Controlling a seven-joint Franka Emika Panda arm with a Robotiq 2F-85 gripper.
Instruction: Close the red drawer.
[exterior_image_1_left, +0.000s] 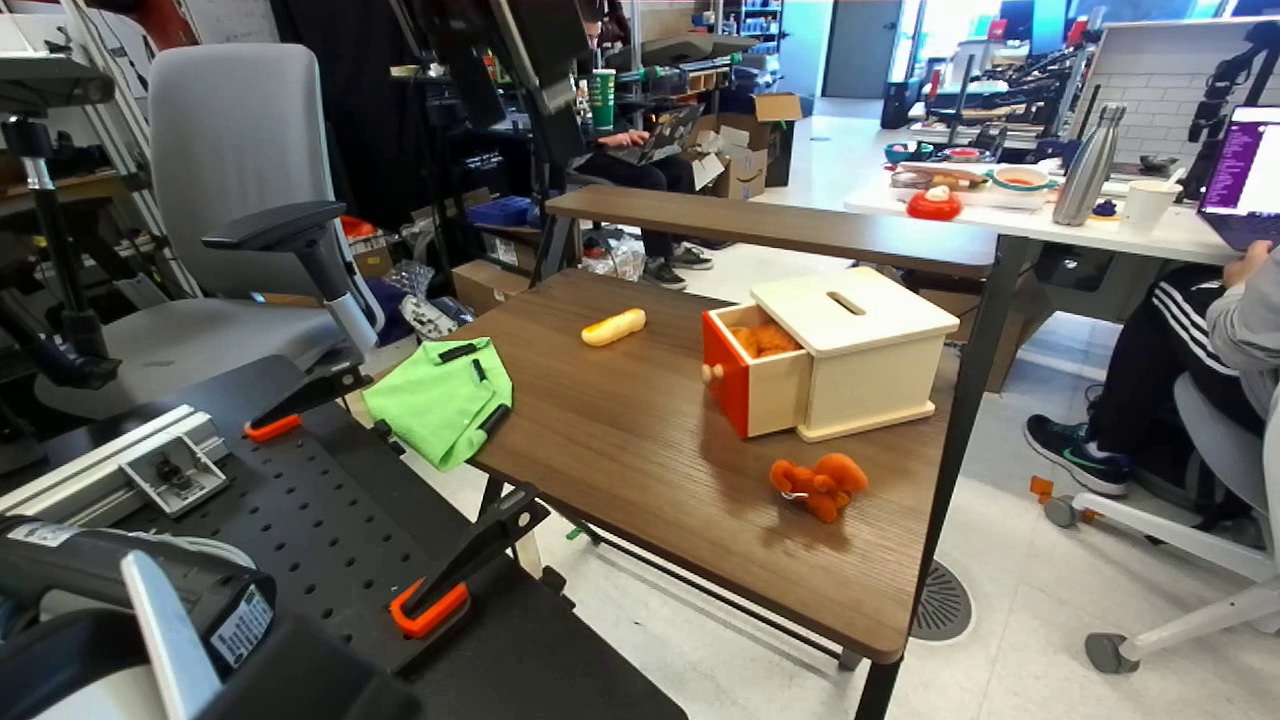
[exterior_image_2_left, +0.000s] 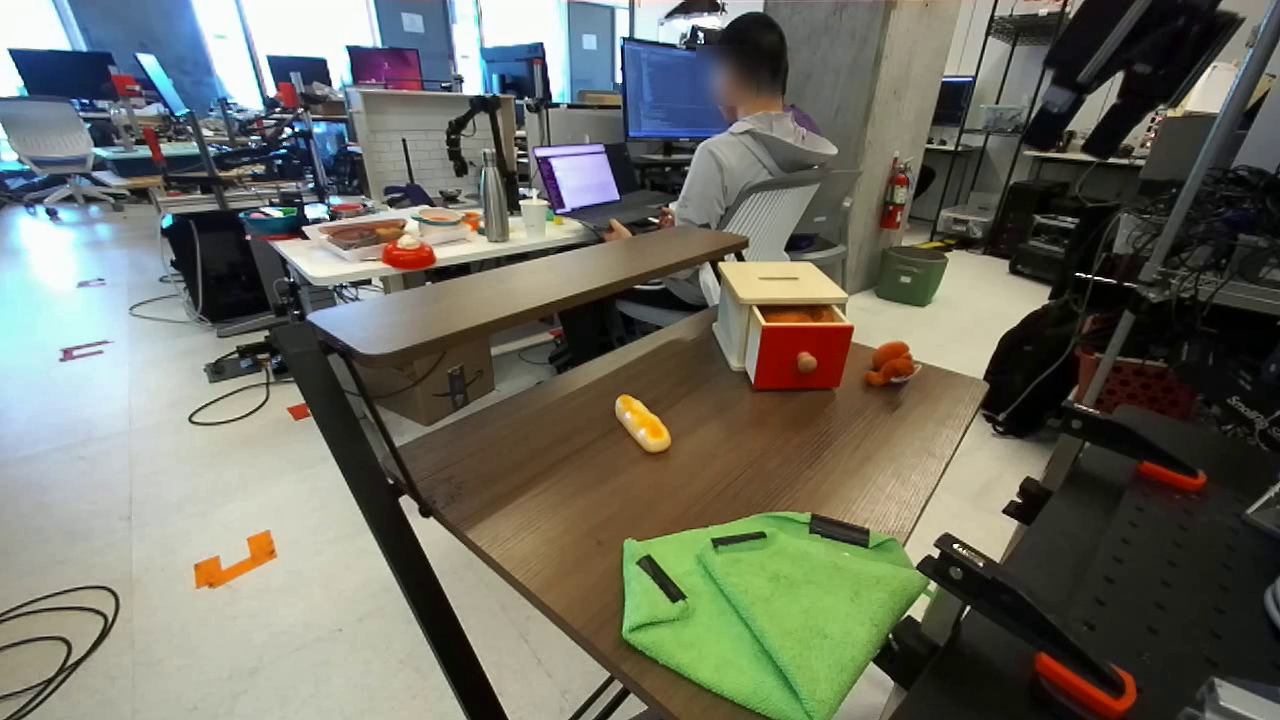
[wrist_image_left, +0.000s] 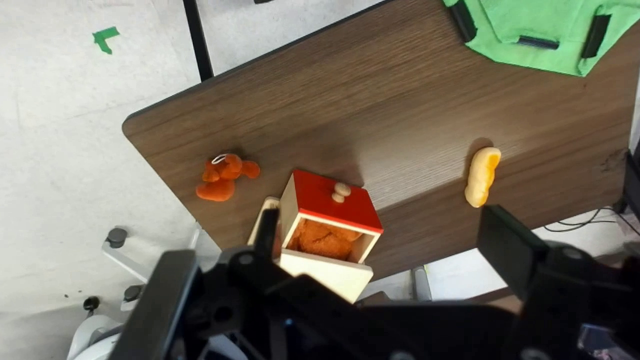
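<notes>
Gripper (wrist_image_left: 334, 270) closest, across the bottom of the wrist view: fingers (wrist_image_left: 510, 247) spread wide, gripping nothing. Red drawer (wrist_image_left: 327, 209) just below centre, standing part-way out of its pale cabinet (wrist_image_left: 335, 277); orange filling (wrist_image_left: 325, 241) inside. Step, by my reading: approach, push not yet begun. Next move probably calls for lowering to the red front (wrist_image_left: 320, 197) and pressing straight inward. In an exterior view, right of centre, the drawer's side wall (exterior_image_1_left: 779, 392) displays the length standing out, foreshortened in the wrist view. In an exterior view, right of centre, knob (exterior_image_2_left: 806, 363) and front appear nearly square-on, that side wall hidden.
</notes>
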